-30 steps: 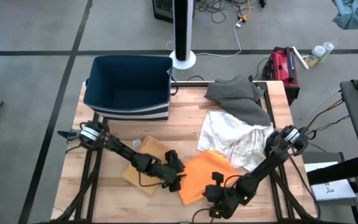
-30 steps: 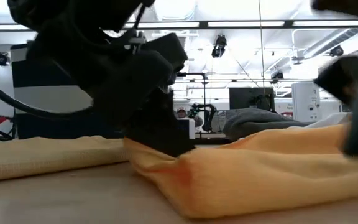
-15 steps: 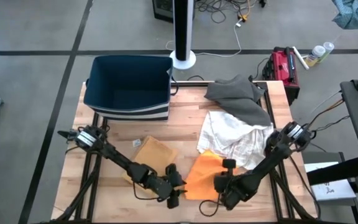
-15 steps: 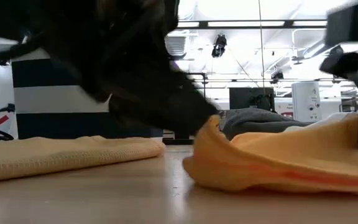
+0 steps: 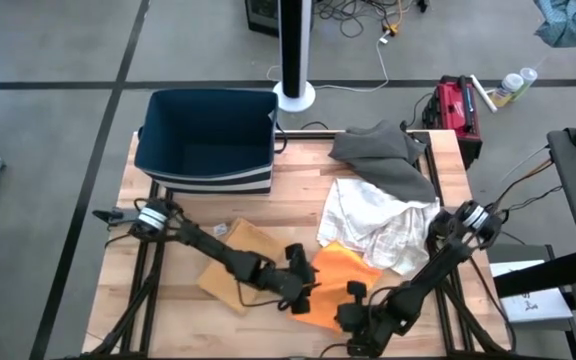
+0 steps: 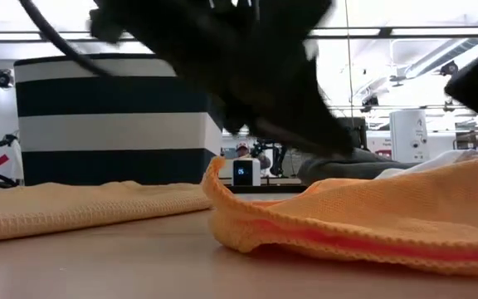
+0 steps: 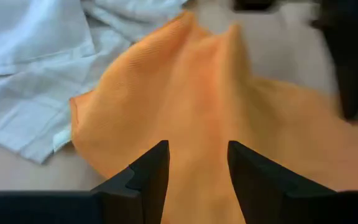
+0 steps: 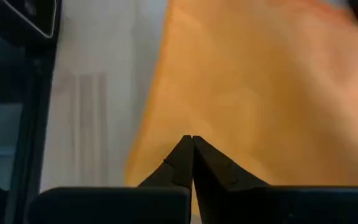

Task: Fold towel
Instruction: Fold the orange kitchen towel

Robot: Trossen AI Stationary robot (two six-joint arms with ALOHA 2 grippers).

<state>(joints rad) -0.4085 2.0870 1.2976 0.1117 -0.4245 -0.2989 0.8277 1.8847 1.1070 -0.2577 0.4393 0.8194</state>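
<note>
The orange towel (image 5: 340, 272) lies rumpled on the wooden table near its front edge, between my two grippers. My left gripper (image 5: 306, 290) is at the towel's left side. In the left wrist view its fingers stand apart over the orange cloth (image 7: 216, 112), which shows in the gap between them (image 7: 197, 149). My right gripper (image 5: 353, 298) is at the towel's near part, fingers shut (image 8: 192, 138). In the low view the towel's left edge (image 6: 214, 170) curls up off the table. My left gripper points slanting down at the towel's left part; whether its fingers (image 7: 151, 168) touch the cloth I cannot tell. My right gripper sets its shut fingertips (image 8: 185, 149) on the towel close to its edge (image 8: 151, 130), slanting down. Whether cloth is caught between them I cannot tell.
A beige towel (image 5: 233, 265) lies flat left of the orange one. A white towel (image 5: 378, 220) and a grey one (image 5: 383, 160) are heaped at the far right. A dark striped bin (image 5: 206, 140) stands at the far left.
My left gripper dipped toward the near edge, then rose and went toward the table's right, over the orange towel's left part. The towel's left edge drew in toward the right, then spread back left, and now curls up.
</note>
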